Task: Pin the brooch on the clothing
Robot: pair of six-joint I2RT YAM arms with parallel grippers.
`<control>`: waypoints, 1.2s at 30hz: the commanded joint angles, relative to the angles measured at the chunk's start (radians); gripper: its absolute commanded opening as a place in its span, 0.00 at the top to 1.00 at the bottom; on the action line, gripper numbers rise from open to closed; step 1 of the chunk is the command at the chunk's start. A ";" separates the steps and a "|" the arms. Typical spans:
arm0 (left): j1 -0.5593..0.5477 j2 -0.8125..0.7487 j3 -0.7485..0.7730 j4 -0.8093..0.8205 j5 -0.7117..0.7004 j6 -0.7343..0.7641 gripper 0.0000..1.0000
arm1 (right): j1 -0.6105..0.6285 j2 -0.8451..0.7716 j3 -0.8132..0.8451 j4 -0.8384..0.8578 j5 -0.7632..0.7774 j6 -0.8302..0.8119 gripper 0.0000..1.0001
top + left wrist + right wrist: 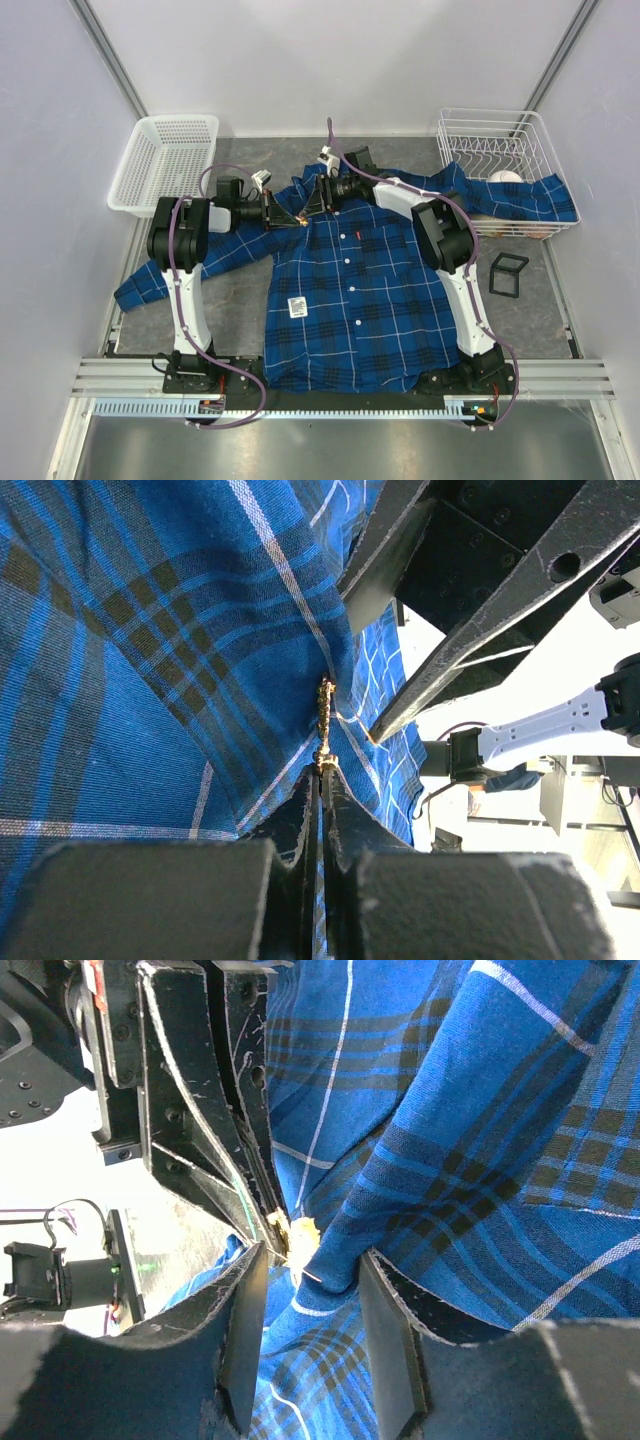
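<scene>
brooch (325,715) sat pinched at the tips of the closed left gripper (322,780), touching a ridge of the clothing (150,680). right gripper (315,1350) stood half-open astride that ridge, just below. likely best: tension the ridge, then push the brooch in shallow.

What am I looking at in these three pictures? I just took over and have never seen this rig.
Two robot arms are bolted to the near edge of a table. The overhead picture looks down on them; the other two come from cameras on each wrist. A blue plaid shirt lies spread on it, with a white basket and a wire rack at the back corners. The left end effector is shut on a small gold brooch against the cloth. The right end effector stands open around a raised fold.
</scene>
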 commanded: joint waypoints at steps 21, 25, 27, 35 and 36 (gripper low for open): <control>-0.022 -0.026 0.025 0.015 0.055 0.027 0.98 | 0.042 0.021 0.091 -0.128 0.207 -0.109 0.63; -0.022 -0.028 0.022 0.011 0.058 0.030 0.98 | 0.052 0.018 0.101 -0.140 0.252 -0.118 0.63; -0.022 -0.031 0.019 0.013 0.059 0.033 0.98 | 0.057 0.013 0.104 -0.146 0.287 -0.120 0.64; -0.022 -0.040 0.004 0.011 0.059 0.037 0.98 | 0.066 0.002 0.099 -0.140 0.392 -0.068 0.65; -0.022 -0.043 0.001 0.011 0.059 0.038 0.98 | 0.068 -0.002 0.096 -0.128 0.396 -0.061 0.65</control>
